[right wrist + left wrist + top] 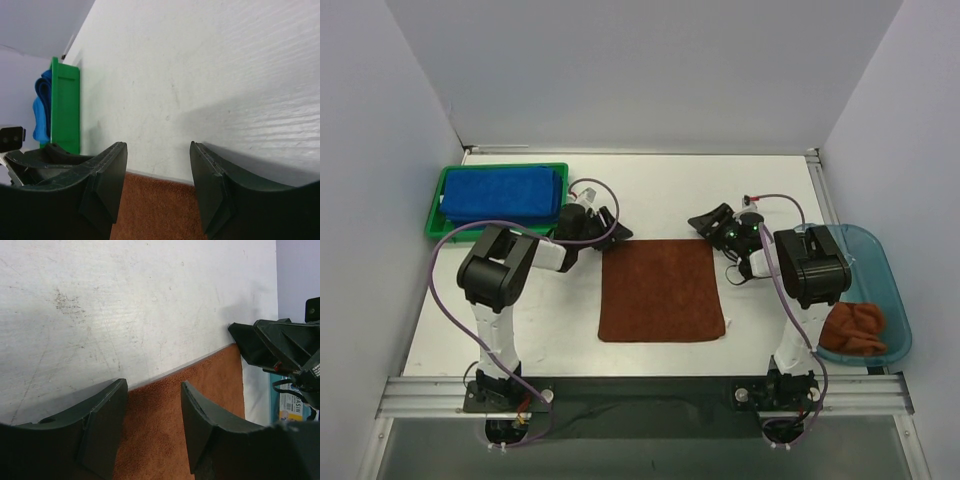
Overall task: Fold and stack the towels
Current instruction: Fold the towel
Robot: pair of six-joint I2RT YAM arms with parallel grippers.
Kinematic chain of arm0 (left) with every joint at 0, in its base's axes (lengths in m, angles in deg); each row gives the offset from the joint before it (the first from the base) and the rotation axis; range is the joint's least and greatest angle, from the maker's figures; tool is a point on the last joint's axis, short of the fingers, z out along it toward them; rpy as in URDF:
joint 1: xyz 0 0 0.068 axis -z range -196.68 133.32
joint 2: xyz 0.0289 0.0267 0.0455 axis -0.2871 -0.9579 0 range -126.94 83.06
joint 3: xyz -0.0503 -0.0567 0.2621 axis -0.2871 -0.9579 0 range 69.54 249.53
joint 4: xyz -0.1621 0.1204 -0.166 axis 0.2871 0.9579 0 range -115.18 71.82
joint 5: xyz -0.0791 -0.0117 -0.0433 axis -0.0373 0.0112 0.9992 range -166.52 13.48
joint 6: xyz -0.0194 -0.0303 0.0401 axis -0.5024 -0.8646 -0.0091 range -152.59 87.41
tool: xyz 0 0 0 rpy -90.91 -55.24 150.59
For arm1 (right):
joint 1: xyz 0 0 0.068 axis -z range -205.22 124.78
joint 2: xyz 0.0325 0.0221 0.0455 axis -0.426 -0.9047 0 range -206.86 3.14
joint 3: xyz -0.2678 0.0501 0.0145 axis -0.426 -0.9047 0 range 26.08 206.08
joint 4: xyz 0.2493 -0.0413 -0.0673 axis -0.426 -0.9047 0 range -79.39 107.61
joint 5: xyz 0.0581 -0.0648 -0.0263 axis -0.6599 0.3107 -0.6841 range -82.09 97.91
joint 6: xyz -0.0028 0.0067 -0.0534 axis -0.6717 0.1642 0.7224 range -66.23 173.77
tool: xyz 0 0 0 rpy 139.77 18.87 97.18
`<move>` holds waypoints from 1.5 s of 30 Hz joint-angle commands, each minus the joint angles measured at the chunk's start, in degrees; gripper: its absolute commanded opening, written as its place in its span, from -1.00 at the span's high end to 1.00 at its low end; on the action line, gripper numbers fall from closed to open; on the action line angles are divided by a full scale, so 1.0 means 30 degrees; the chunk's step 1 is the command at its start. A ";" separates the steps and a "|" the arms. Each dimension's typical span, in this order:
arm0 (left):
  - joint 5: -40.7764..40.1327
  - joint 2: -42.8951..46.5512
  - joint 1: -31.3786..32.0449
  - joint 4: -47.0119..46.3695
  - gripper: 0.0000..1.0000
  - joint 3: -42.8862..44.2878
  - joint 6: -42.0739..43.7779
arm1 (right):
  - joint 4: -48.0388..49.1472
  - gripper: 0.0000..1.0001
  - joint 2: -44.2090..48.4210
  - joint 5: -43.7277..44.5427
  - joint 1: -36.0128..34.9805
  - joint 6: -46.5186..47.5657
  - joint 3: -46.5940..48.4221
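We record the flat towel (662, 291) as uniform rust-brown, with a fine terry nap and no printed pattern. The crumpled towel (853, 327) is the same rust-brown, and it lies in a bin (865, 265) of translucent teal. The folded towels (503, 193) are plain royal blue, and their tray (500, 167) is bright green. The table (670, 185) is white; in the left wrist view we see faint grey scuffs and streaks on it. The left gripper (152, 390) and the right gripper (157, 150) have matt black fingers. The left arm (495, 325) and the right arm (798, 330) combine white links with black housings, and the cables (432, 290) are purple. The walls (410, 120) are pale lavender-grey.
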State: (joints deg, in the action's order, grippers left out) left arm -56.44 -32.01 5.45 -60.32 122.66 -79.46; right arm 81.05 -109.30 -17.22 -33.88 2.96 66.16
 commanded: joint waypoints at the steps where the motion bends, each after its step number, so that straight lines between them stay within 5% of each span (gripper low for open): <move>1: -0.0188 0.0064 -0.0316 0.0580 -0.16 -0.1037 0.0155 | 0.1029 -0.08 -0.1102 0.0290 0.0690 -0.0231 -0.0701; 13: 0.0632 0.0588 -0.0316 0.0227 -0.18 -0.0980 -0.0167 | -0.0516 -0.07 0.0417 -0.0794 0.1307 0.0936 0.0088; 20: 0.1452 0.2259 -0.0316 0.0344 -0.19 -0.0131 -0.0225 | -1.0992 -0.06 0.3319 0.0404 0.1336 0.5594 0.3046; 25: 0.1132 0.3635 -0.0345 0.1338 -0.19 0.0221 0.0299 | -1.4928 -0.04 0.4638 0.0875 0.1336 0.7613 0.4390; 29: 0.0226 0.4106 -0.0550 0.3561 -0.18 0.0601 0.2084 | -1.9872 0.05 0.4845 0.1981 0.1307 1.0216 0.6293; 36: -0.3524 0.3728 -0.0580 1.2370 -0.17 0.3647 0.8119 | -2.4250 0.22 0.3852 0.2518 0.1395 1.2949 0.8905; 45: -0.5022 0.2294 -0.0551 1.4728 -0.10 0.5054 1.0116 | -2.6507 0.28 0.1303 0.2368 0.0458 1.4240 1.1687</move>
State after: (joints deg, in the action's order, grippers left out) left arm -69.10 -22.90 4.14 -21.10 135.14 -53.13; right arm 7.39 -103.62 -10.72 -30.95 42.63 98.24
